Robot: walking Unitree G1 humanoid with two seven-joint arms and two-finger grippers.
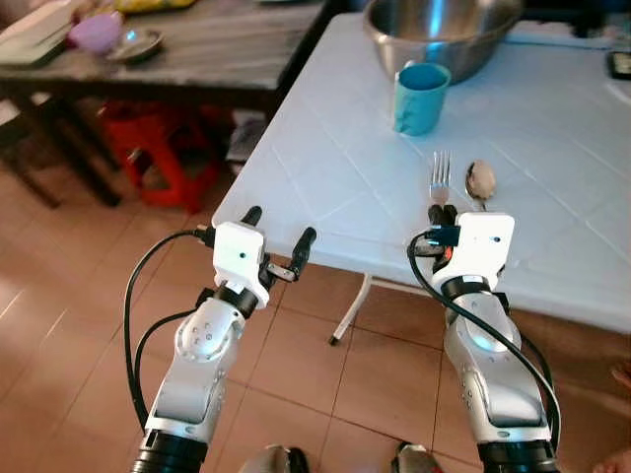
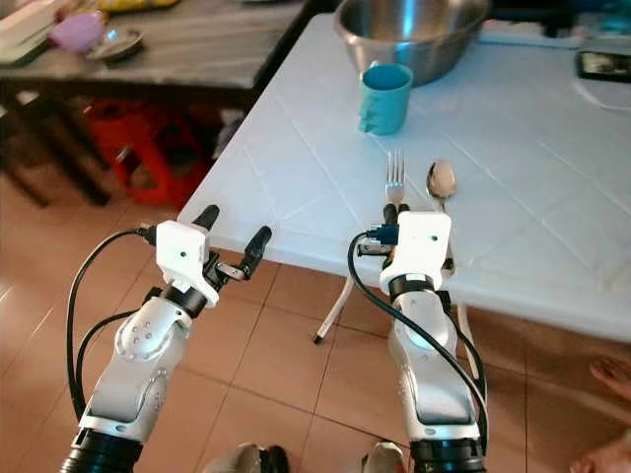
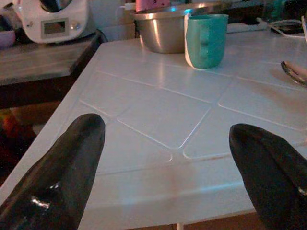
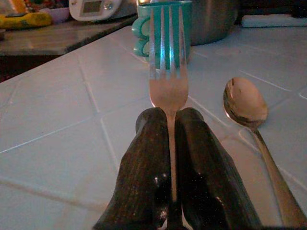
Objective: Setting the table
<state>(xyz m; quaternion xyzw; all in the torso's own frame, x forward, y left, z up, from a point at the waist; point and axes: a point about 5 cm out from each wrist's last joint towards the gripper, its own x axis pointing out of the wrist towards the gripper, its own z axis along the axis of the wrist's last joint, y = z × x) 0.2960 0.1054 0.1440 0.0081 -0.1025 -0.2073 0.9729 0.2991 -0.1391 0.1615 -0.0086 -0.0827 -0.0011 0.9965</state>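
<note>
My right gripper [image 1: 441, 213] is shut on a metal fork [image 1: 440, 174], whose tines point toward the teal mug [image 1: 421, 97]. In the right wrist view the fork [image 4: 167, 76] sticks out between the two black fingers [image 4: 144, 167], just above the white table [image 1: 335, 158]. A metal spoon [image 1: 480, 181] lies on the table right beside the fork. My left gripper [image 1: 279, 233] hangs open at the table's near left edge, its fingers [image 3: 62, 167] spread wide with nothing between them. A large steel bowl [image 1: 444, 30] stands behind the mug.
A dark wooden table [image 1: 197, 49] with a purple bowl [image 1: 96, 32] and dishes stands at the left. A red stool [image 1: 163, 148] sits under it. A dark phone-like object [image 1: 621, 65] lies at the far right edge. Brown tile floor lies below.
</note>
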